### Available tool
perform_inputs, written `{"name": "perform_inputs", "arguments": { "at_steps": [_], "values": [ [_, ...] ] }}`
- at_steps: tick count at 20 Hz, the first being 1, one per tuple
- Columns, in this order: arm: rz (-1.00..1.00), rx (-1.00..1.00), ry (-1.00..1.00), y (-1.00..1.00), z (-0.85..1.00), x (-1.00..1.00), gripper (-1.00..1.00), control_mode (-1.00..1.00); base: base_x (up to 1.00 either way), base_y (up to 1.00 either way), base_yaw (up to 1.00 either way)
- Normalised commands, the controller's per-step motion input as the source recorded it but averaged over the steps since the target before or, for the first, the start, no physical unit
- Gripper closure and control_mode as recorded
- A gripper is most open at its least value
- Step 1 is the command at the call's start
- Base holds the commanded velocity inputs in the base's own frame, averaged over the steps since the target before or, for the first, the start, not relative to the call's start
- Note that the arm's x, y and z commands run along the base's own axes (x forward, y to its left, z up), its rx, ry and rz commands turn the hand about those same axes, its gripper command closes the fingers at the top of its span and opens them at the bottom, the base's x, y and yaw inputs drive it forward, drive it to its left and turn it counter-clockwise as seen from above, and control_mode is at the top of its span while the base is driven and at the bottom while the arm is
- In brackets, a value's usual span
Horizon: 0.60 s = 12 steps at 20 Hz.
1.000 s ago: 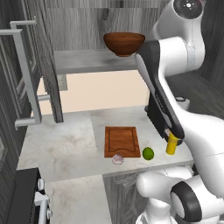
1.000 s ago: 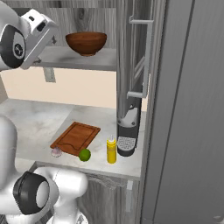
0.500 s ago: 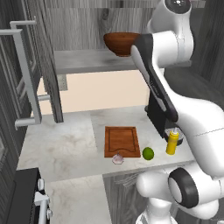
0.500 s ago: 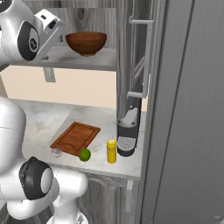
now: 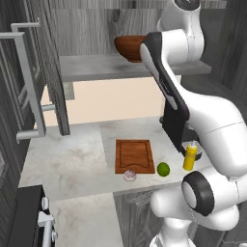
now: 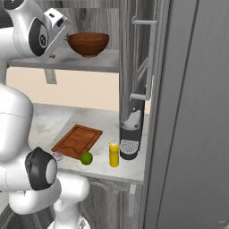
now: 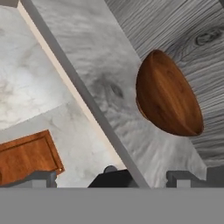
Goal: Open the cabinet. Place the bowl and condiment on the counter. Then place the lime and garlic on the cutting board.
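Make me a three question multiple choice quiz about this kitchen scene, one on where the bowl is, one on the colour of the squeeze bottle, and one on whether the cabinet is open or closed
1. Where is the bowl?
A. On the cabinet's inner shelf
B. On the cutting board
C. On the floor

2. What colour is the condiment bottle?
A. Blue
B. Yellow
C. Black

3. What state is the cabinet in?
A. Both doors shut
B. Doors removed
C. Doors swung open

Answers:
1. A, the bowl sits on the grey shelf above the counter, while the cutting board lies bare below.
2. B, the small bottle beside the lime is yellow with a pale nozzle.
3. C, a door stands out edge-on at each side, leaving the shelf exposed.
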Motion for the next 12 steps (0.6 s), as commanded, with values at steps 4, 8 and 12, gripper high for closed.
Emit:
{"name": "perform_inputs", "arguments": {
  "at_steps": [4, 8, 12],
  "values": [
    [0.04, -0.05, 0.00, 0.00, -0.12, 0.31, -1.00, -1.00, 0.00, 0.00, 0.00],
    [0.04, -0.03, 0.00, 0.00, -0.01, 0.34, -1.00, -1.00, 0.00, 0.00, 0.00],
    [0.04, -0.02, 0.00, 0.00, 0.00, 0.38, -1.00, -1.00, 0.00, 0.00, 0.00]
  ]
}}
